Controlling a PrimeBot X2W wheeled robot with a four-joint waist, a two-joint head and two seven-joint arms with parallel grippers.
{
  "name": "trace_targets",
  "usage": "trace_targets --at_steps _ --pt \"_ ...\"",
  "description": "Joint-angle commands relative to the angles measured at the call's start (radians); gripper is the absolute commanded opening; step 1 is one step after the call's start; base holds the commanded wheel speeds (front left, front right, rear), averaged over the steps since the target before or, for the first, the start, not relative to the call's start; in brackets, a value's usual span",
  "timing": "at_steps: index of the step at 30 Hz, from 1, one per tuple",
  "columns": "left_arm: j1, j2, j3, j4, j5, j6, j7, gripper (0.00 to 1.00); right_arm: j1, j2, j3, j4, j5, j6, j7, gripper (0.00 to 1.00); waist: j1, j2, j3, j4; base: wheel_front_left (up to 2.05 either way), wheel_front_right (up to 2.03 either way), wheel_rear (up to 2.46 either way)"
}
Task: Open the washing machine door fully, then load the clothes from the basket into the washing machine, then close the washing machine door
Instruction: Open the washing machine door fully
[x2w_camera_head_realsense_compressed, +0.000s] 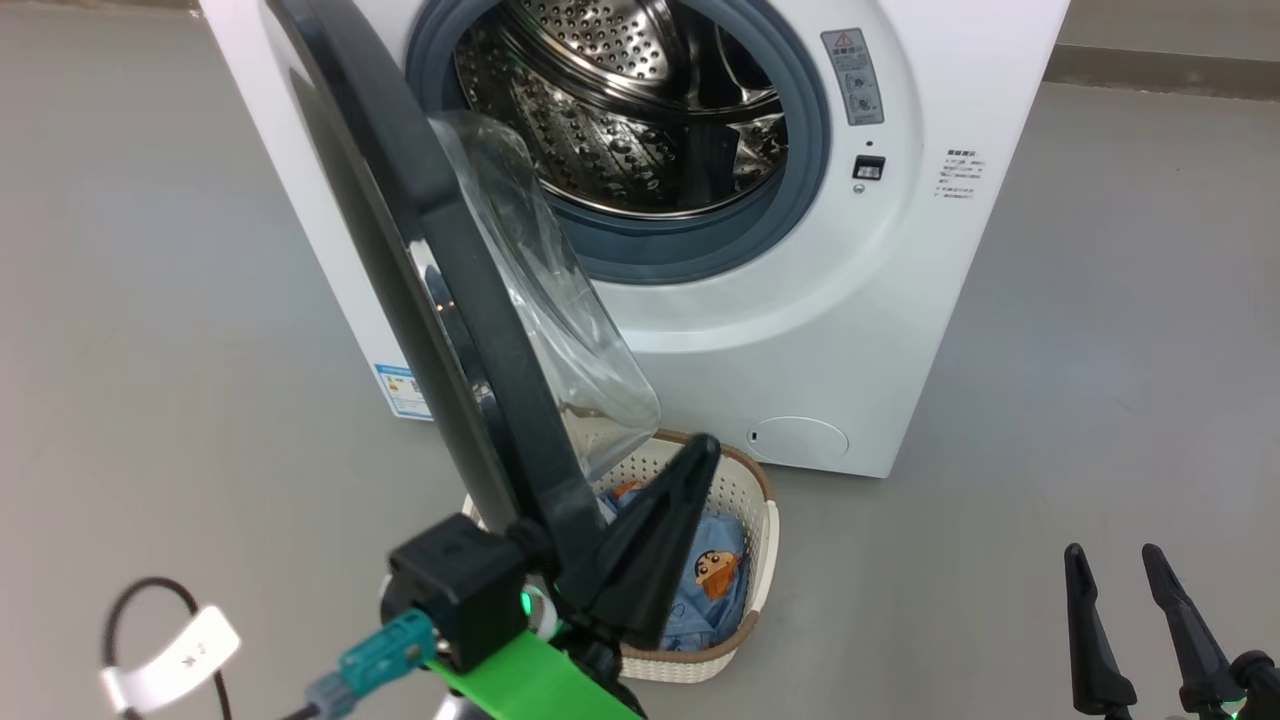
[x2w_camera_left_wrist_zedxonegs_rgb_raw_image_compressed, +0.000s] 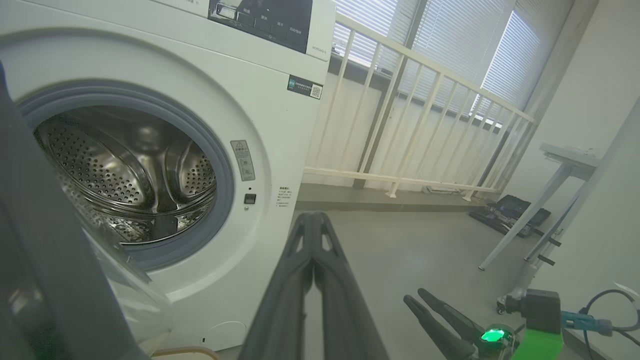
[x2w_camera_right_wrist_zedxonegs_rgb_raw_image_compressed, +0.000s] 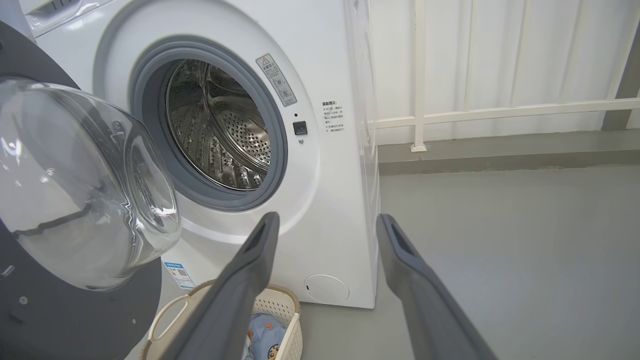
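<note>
The washing machine (x2w_camera_head_realsense_compressed: 850, 320) stands with its steel drum (x2w_camera_head_realsense_compressed: 620, 100) exposed. The washing machine door (x2w_camera_head_realsense_compressed: 450, 300) hangs open, swung out towards me, its black rim edge-on and its glass bowl (x2w_camera_right_wrist_zedxonegs_rgb_raw_image_compressed: 85, 185) bulging to the right. Below it on the floor sits the basket (x2w_camera_head_realsense_compressed: 745, 490) holding light-blue clothes (x2w_camera_head_realsense_compressed: 725, 535) with an orange cartoon figure. My left gripper (x2w_camera_head_realsense_compressed: 703, 450) is shut with nothing in it, right beside the door rim's lower end and above the basket. My right gripper (x2w_camera_head_realsense_compressed: 1112, 552) is open and empty at the lower right, away from the machine.
Grey floor surrounds the machine. In the left wrist view a white railing (x2w_camera_left_wrist_zedxonegs_rgb_raw_image_compressed: 400, 100) with blinds behind it runs to the right. A white table's legs (x2w_camera_left_wrist_zedxonegs_rgb_raw_image_compressed: 530, 220) and a black case (x2w_camera_left_wrist_zedxonegs_rgb_raw_image_compressed: 505, 212) stand beyond it. A cable (x2w_camera_head_realsense_compressed: 150, 620) loops at my lower left.
</note>
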Motion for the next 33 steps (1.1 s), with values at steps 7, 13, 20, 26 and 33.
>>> trace_targets --at_steps 7,13,20,26,33 --pt "0.021 -0.002 -0.027 0.075 -0.013 0.019 -0.057 0.0 -0.016 -0.013 0.025 -0.02 -0.004 0.002 -0.012 1.0 0.0 -0.0001 0.01 0.015 0.0 0.0 0.0" --pt "0.02 0.009 -0.043 0.152 0.023 0.014 -0.091 0.0 -0.031 -0.013 0.028 -0.02 -0.008 0.002 -0.012 1.0 0.0 -0.0001 0.025 0.016 0.0 0.0 0.0" --pt "0.022 0.018 -0.063 0.198 0.049 0.013 -0.104 0.0 -0.039 -0.013 0.025 -0.019 -0.011 0.002 -0.012 1.0 0.0 -0.0001 0.041 0.027 0.0 0.0 0.0" --pt "0.026 0.025 -0.069 0.223 0.041 0.012 -0.092 0.0 -0.047 -0.013 0.026 -0.018 -0.013 0.002 -0.012 1.0 0.0 -0.0001 0.046 0.039 0.0 0.0 0.0" --pt "0.023 0.028 -0.064 0.238 0.036 0.014 -0.097 0.0 -0.049 -0.013 0.028 -0.016 -0.014 0.002 -0.012 1.0 0.0 -0.0001 0.046 0.047 0.0 0.0 0.0"
